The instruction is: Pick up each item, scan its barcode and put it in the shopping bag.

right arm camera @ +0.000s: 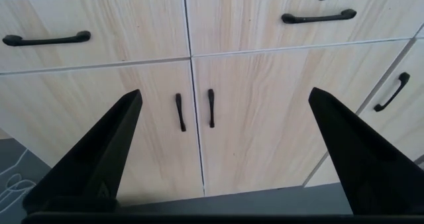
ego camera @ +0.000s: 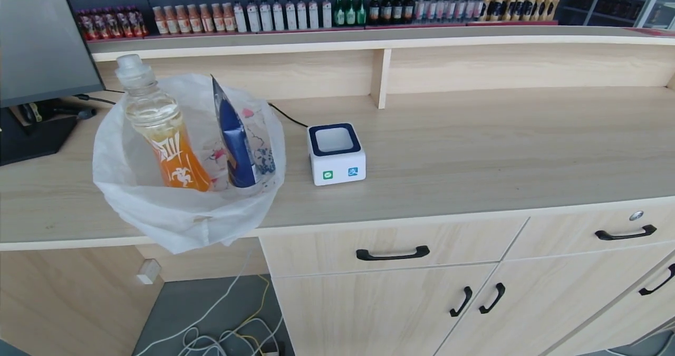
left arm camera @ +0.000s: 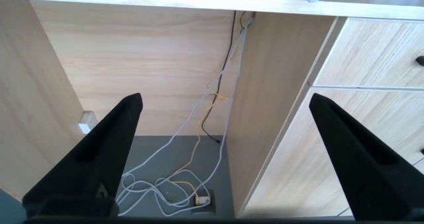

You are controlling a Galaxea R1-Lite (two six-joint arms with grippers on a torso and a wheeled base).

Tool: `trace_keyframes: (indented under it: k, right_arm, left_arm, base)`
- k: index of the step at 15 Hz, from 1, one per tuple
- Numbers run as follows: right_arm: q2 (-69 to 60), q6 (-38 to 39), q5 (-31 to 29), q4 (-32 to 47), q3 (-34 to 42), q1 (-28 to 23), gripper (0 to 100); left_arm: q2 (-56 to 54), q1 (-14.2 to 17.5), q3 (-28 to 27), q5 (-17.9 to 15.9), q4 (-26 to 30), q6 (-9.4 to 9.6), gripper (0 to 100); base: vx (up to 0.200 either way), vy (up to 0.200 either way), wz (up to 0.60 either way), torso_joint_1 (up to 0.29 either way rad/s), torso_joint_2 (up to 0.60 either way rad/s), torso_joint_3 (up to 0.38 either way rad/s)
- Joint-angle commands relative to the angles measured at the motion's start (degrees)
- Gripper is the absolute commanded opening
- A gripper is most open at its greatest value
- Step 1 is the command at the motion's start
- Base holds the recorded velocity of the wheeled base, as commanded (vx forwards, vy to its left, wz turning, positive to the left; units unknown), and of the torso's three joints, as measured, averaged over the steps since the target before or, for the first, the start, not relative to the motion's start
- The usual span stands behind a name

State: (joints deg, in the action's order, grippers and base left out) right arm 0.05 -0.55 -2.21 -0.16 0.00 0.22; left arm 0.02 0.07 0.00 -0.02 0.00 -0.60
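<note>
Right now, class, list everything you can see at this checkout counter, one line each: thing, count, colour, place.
shopping bag: one, translucent white, on the counter's front left edge, overhanging it
bottle: one, clear with orange label, standing tilted in the bag
pouch: one, blue, upright in the bag beside the bottle
scanner: one, white with dark blue rim, right of the bag
counter: one, light wood
monitor: one, grey, far left
shelf bottles: many, mixed colours, in a row behind the counter
handles: five, black, on drawers and doors
cables: several, white and yellow, on the floor
left gripper: black, open, below the counter
right gripper: black, open, facing the doors
</note>
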Motion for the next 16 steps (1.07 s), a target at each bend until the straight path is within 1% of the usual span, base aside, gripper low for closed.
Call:
trace_keyframes:
  k: [1, 16]
  right_arm:
    - [0.13, 0.02, 0.01, -0.02, 0.00, -0.13, 100]
    - [0.13, 0.37, 0.01, -0.02, 0.00, -0.13, 100]
  left_arm:
    - [-0.02, -0.07, 0.00, 0.02, 0.00, -0.02, 100]
    - [-0.02, -0.07, 0.00, 0.02, 0.00, 0.07, 100]
  base:
    - [0.000, 0.000, 0.00, 0.000, 0.00, 0.000]
    - [0.000, 0.000, 0.00, 0.000, 0.00, 0.000]
